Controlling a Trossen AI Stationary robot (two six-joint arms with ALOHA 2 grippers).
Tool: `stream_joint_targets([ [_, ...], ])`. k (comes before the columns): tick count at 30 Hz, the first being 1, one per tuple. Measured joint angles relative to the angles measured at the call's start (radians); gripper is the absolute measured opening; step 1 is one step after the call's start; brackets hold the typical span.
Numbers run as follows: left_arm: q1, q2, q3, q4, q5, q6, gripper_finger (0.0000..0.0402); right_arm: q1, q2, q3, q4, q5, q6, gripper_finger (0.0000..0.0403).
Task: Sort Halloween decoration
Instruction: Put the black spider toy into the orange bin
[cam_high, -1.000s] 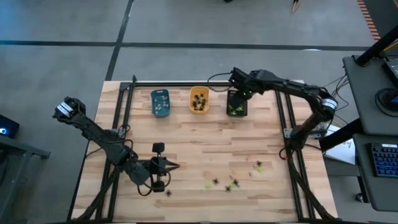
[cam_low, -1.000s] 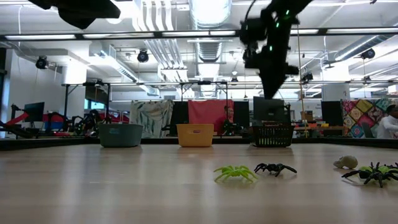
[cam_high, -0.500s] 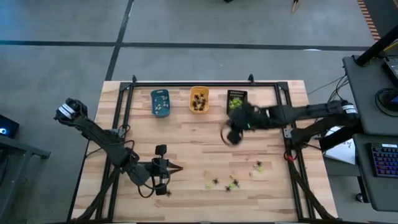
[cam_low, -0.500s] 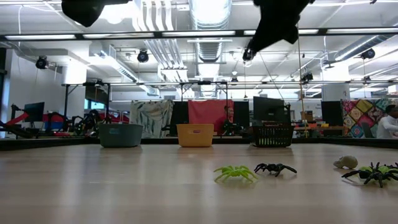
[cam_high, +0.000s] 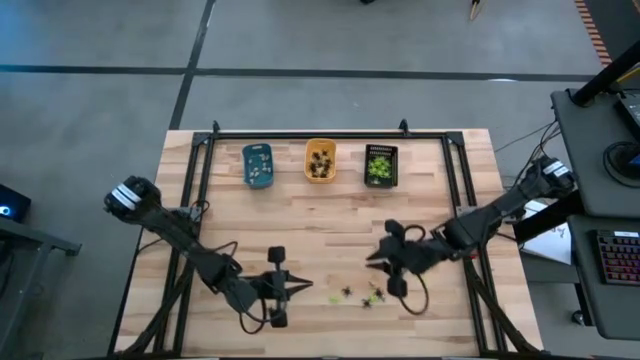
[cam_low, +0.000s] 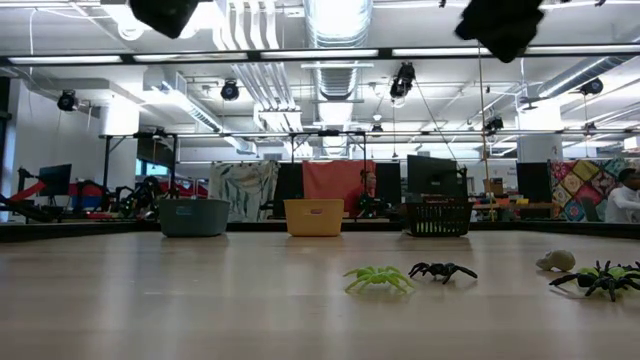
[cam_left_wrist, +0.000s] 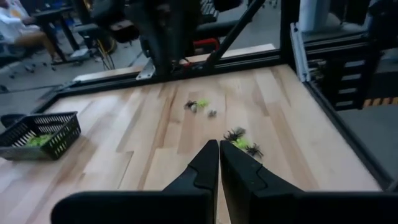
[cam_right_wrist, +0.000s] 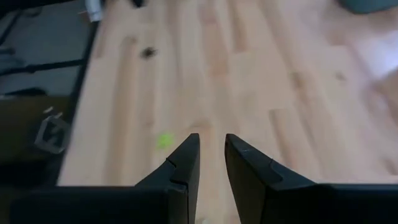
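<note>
Low view: rightmost black spider (cam_low: 604, 279) cut off at edge.

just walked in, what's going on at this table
A two-armed robot is sorting small plastic spiders and skulls into three small trays: blue, orange and black. The right gripper, jaws slightly apart and holding nothing, hangs well above the loose spiders near the table's front edge. The left gripper, jaws shut and empty, points at the same cluster. The orange and black trays already hold some spiders.

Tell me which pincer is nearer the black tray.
Right. The right pincer sits below the black tray; the left pincer lies farther, toward the table's near-left side.
</note>
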Motion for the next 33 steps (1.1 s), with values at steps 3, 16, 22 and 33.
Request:
stream_joint_targets([
  [3,0.012,0.066,0.053,0.009,-0.006,0.023,0.0001,0.058,0.003,-0.023,0.029,0.001,0.009,0.0068],
  [16,0.132,0.329,0.256,0.033,0.005,-0.011,0.0107,0.209,0.004,-0.131,0.126,0.144,0.106,0.0068],
  [22,0.143,0.445,0.337,0.033,0.006,-0.035,0.0161,0.215,0.004,-0.138,0.134,0.180,0.112,0.0068],
  [33,0.144,0.603,0.435,0.028,0.039,-0.168,0.0219,0.215,0.004,-0.138,0.135,0.186,0.111,0.0068],
])
